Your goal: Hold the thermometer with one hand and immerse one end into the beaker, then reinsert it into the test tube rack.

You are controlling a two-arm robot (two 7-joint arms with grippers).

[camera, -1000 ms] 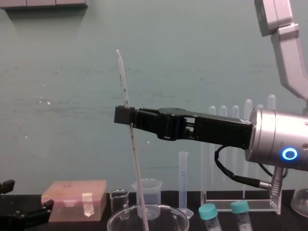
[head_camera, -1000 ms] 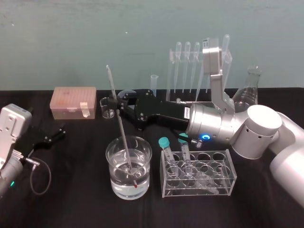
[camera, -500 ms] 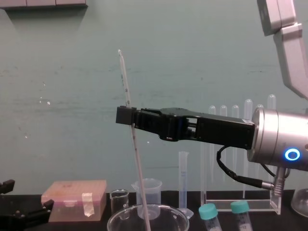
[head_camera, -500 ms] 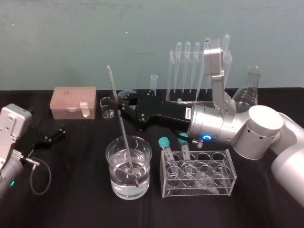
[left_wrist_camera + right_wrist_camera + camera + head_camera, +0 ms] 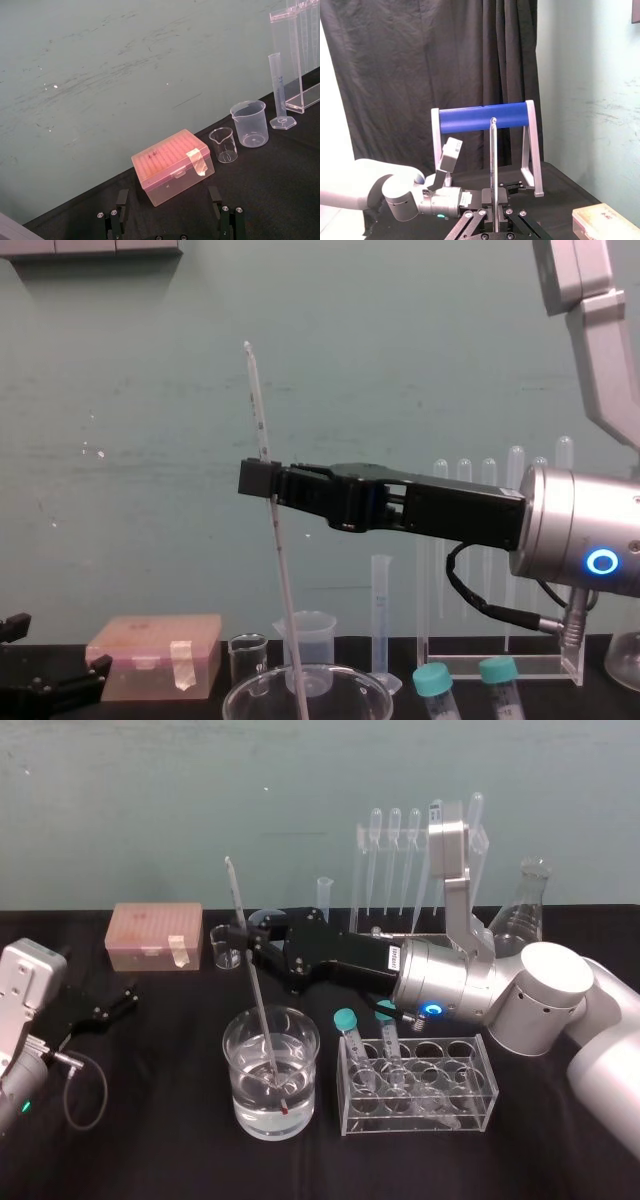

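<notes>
Right end effector clamps the one thermometer mid-shaft, its lower end in the single beaker below. One rack stands behind the wrist, two capped tubes beneath it. Left end effector, fingers spread, is held well apart above the surface.

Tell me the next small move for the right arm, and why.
Probably lift straight up. The right gripper is shut on the thermometer, whose red tip sits in the water inside the beaker; it must clear the rim before heading to the test tube rack. The left gripper is open, parked aside.
</notes>
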